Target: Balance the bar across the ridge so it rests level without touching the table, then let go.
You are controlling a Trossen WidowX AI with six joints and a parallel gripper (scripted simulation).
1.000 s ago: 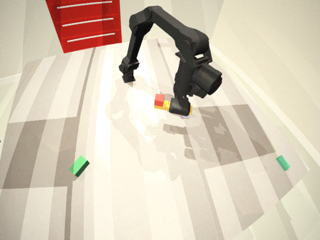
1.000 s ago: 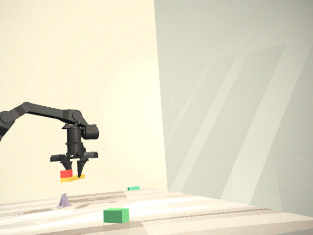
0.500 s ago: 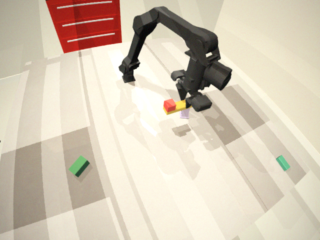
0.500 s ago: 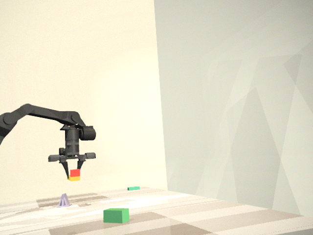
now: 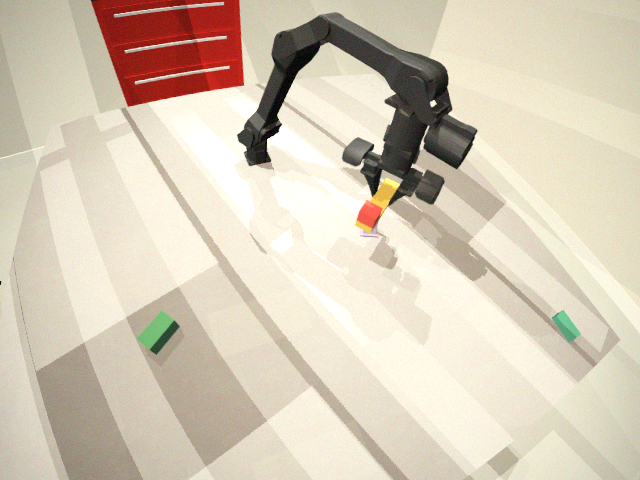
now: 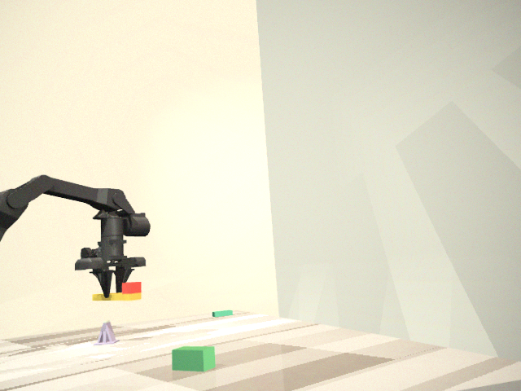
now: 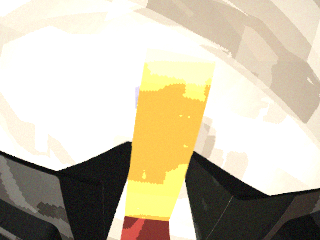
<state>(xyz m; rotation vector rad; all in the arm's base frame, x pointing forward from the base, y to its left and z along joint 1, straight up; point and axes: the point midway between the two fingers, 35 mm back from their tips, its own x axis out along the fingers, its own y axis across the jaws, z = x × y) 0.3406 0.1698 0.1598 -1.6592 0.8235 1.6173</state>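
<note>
A yellow bar [image 5: 381, 201] [image 6: 131, 296] [image 7: 170, 127] carries a red block [image 5: 368, 211] [image 6: 131, 287] on one end. My gripper [image 5: 385, 190] [image 6: 112, 293] [image 7: 159, 152] is shut on the bar near its middle and holds it level in the air. A small lilac ridge [image 5: 368, 234] [image 6: 107, 333] stands on the table right below the bar, well apart from it. In the wrist view the bar hides the ridge almost fully.
A green block [image 5: 157, 331] [image 6: 193, 358] lies at the front left of the table and a smaller green block [image 5: 566, 325] [image 6: 221, 313] at the right edge. A red drawer cabinet [image 5: 170, 46] stands behind the table.
</note>
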